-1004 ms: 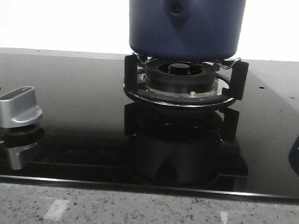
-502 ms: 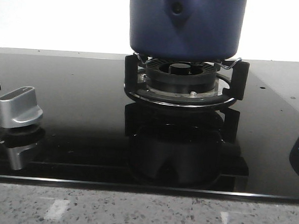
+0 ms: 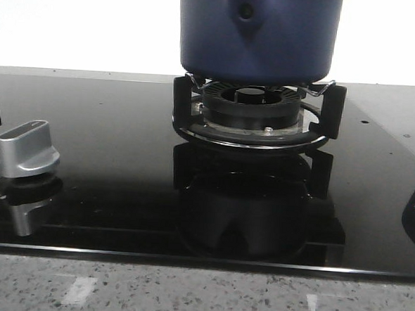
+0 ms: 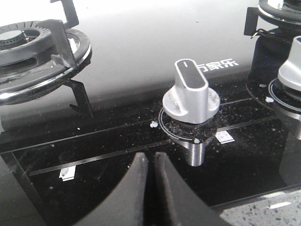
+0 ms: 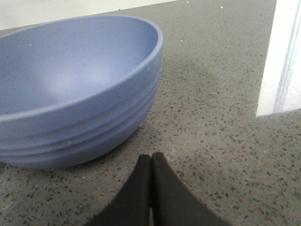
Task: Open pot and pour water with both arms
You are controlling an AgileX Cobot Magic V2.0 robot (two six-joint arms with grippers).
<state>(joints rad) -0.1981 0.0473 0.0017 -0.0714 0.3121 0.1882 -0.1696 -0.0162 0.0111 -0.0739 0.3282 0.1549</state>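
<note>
Pot, dark navy blue with a pointed handle mount and round rivet facing the camera, sits on the black burner stand at the far centre of the glossy black stovetop; its top edge is cut off by the front view, so whether a lid is on it, or anything lies inside, cannot be told. Left gripper has its two dark fingers pressed together with nothing between them, held above the near edge of the stovetop just in front of a silver control knob, close to it but not touching; a second silver knob shows at the edge of that wrist view, and another burner lies beyond. Right gripper is likewise closed tight and empty, poised over the speckled grey counter; just beside it stands a lighter blue bowl with ribbed sides, upright, its visible inside bare. Neither gripper appears in the front view near the pot; both are well apart from it, the pot showing in neither wrist view. A silver knob stands at the near left of the stovetop, mirrored in the glass, and the speckled counter runs along the near edge.
</note>
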